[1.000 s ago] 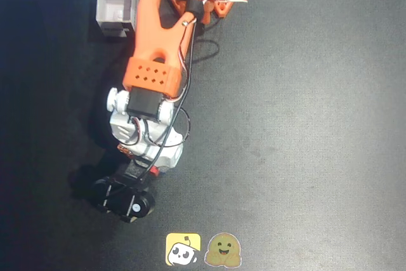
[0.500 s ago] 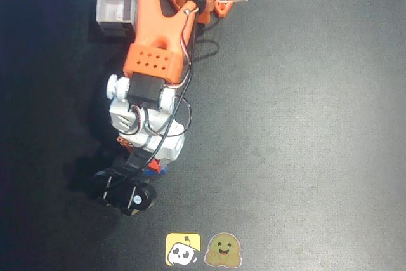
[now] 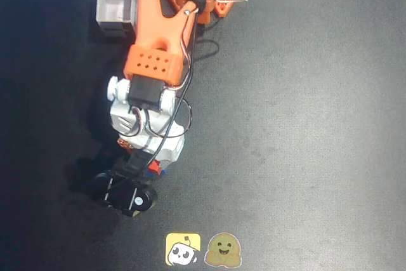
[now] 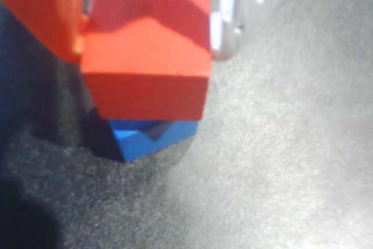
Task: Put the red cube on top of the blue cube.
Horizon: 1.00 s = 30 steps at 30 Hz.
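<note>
- One red cube (image 4: 148, 56), one blue cube (image 4: 148, 137), one white box (image 3: 117, 6), one arm (image 3: 158, 26), two stickers on the table (image 3: 304, 125).
- Wrist view: red cube fills the upper middle, sitting between an orange finger (image 4: 44, 10) on the left and a white finger (image 4: 230, 13) on the right.
- Both fingers look pressed to the red cube's sides, so the gripper (image 4: 145, 21) is partly closed around it, gap as wide as the cube.
- Blue cube sits on the table right under the red cube; only its lower front shows.
- Red cube's bottom edge meets the blue cube's top in the wrist view; can't tell if it's resting there or just above.
- Red cube looks turned a bit relative to the blue one, corners not lined up.
- Overhead view: arm reaches from the top edge down to lower left, elbow block (image 3: 152, 61) orange, wrist part (image 3: 149, 122) white.
- Gripper end points down at the table, black camera mount (image 3: 130, 195) at its tip.
- Overhead view: cubes mostly hidden under the wrist; a sliver of red and blue peeks out near (image 3: 154, 168).
- White box stands at upper left, open top, just beside the arm, well apart from the cubes.
- Yellow sticker (image 3: 183, 249) and green-brown sticker (image 3: 224, 251) sit side by side at the bottom edge, near the gripper but apart.
</note>
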Each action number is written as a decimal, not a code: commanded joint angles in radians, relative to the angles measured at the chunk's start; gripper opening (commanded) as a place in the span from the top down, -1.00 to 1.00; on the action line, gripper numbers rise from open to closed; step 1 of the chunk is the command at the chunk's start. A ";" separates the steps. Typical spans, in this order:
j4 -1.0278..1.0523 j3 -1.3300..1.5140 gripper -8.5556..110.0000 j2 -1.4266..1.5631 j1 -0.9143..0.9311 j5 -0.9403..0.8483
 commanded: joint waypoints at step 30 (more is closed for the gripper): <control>-0.176 0.179 0.50 0.089 0.002 0.000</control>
